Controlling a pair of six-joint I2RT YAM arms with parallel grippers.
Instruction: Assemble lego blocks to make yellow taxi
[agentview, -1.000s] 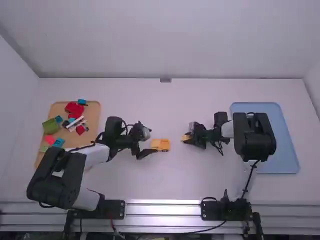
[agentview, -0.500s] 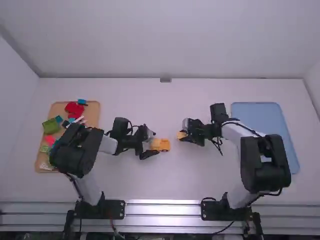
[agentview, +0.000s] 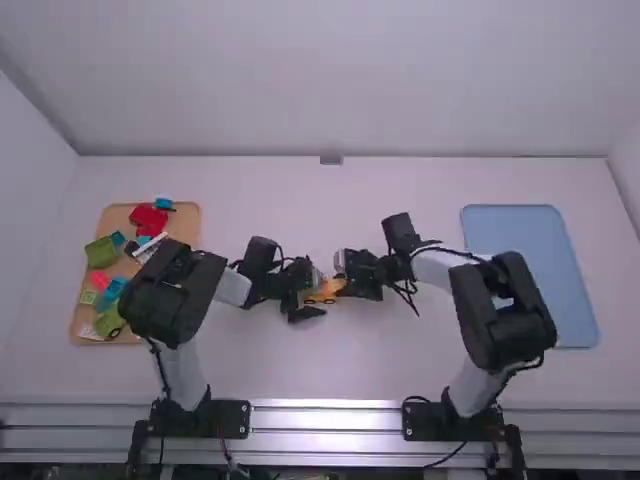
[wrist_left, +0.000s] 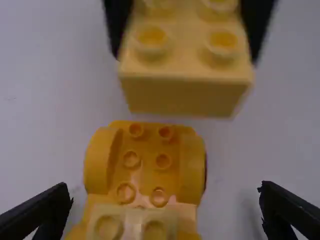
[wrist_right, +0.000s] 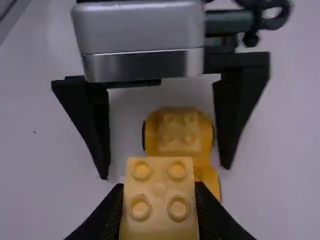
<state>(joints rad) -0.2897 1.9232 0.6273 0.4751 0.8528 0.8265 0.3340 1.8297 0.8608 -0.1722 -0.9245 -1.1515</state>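
Note:
The orange-yellow car base (agentview: 322, 297) stands mid-table, studs up. Around its one end is my left gripper (agentview: 306, 300), whose fingers stand apart on both sides of the base. In the left wrist view, the base (wrist_left: 150, 162) lies between the spread fingers of my left gripper (wrist_left: 165, 205), with a gap on each side. My right gripper (agentview: 345, 278) is at the base's other end. In the right wrist view, my right gripper (wrist_right: 159, 200) is shut on a pale yellow block (wrist_right: 159, 222), held above the base. The same yellow block (wrist_left: 185, 95) hangs over the table in the left wrist view.
At the left, a tan tray (agentview: 118, 215) holds several red, green and blue pieces, partly under the left arm. A pale blue tray (agentview: 530, 225) lies at the right behind the right arm.
My right gripper has moved left with the yellow block, up to the car base. My left gripper has shifted slightly to the right around the base, which has hardly moved.

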